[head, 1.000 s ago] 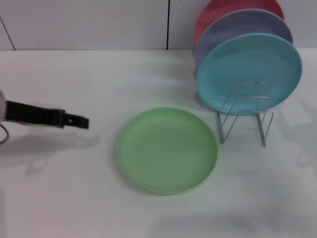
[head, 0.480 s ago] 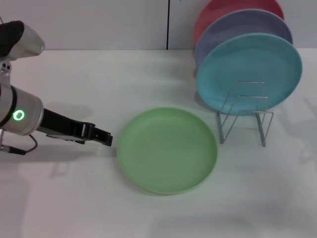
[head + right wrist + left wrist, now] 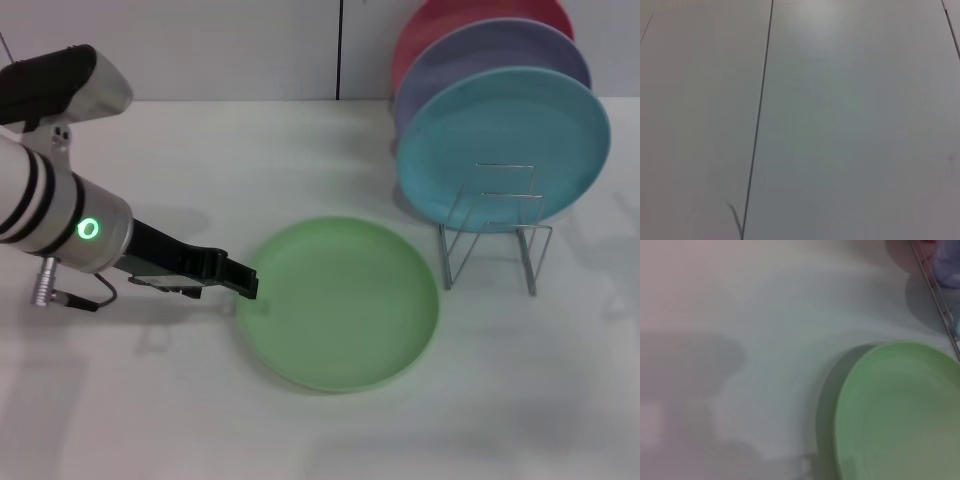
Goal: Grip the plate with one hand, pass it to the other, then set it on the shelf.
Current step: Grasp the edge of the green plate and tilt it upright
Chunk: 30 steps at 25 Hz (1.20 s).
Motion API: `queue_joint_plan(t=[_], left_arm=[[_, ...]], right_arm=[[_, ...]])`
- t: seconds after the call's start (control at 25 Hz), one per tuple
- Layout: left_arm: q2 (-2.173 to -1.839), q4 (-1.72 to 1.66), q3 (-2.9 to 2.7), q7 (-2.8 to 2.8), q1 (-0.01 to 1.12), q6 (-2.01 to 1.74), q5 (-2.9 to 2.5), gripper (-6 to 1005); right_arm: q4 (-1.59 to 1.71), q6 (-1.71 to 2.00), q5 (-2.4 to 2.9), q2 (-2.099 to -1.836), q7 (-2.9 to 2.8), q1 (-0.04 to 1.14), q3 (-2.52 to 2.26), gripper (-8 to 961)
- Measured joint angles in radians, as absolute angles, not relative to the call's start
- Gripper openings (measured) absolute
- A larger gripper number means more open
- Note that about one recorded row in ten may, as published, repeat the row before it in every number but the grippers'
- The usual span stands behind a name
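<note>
The light-green plate (image 3: 340, 300) lies flat on the white table, just left of the shelf (image 3: 495, 235), a silver wire rack. My left gripper (image 3: 240, 281) reaches in low from the left, and its black tip is at the plate's left rim. The left wrist view shows the plate (image 3: 900, 410) close by and a wire of the shelf (image 3: 935, 290) beyond it. My right gripper is out of view; its wrist camera shows only a pale panelled wall.
A light-blue plate (image 3: 505, 145) stands upright in the rack, with a lavender plate (image 3: 490, 50) and a red plate (image 3: 450, 20) behind it. The white table (image 3: 150, 400) stretches in front and to the left.
My left arm has swept in from the left edge toward the right, bringing the gripper from well clear of the plate up to its left rim. The plate has not moved.
</note>
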<state>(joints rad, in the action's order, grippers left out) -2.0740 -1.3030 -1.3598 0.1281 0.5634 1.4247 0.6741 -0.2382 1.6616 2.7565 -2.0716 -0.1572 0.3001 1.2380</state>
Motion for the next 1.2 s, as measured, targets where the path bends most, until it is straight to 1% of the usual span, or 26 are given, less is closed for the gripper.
queue_joint_plan(t=[0.04, 0.08, 0.4, 1.2], left_arm=[[-2.074, -1.303, -1.360, 0.128, 0.563, 1.425, 0.674, 757], [-2.074, -1.266, -1.385, 0.077, 0.587, 1.410, 0.671, 757], [-2.074, -1.179, -1.395, 0.038, 0.622, 1.380, 0.661, 758], [-2.079, -1.112, -1.429, 0.027, 0.644, 1.316, 0.683, 758]], right_arm=[[-0.239, 1.662, 2.757, -2.072, -0.157, 0.301, 1.243, 712], [-0.241, 1.662, 2.756, -2.071, -0.157, 0.301, 1.249, 712], [-0.242, 1.689, 2.756, -2.070, -0.157, 0.302, 1.262, 712], [-0.239, 1.694, 2.756, -2.063, -0.163, 0.296, 1.272, 711]])
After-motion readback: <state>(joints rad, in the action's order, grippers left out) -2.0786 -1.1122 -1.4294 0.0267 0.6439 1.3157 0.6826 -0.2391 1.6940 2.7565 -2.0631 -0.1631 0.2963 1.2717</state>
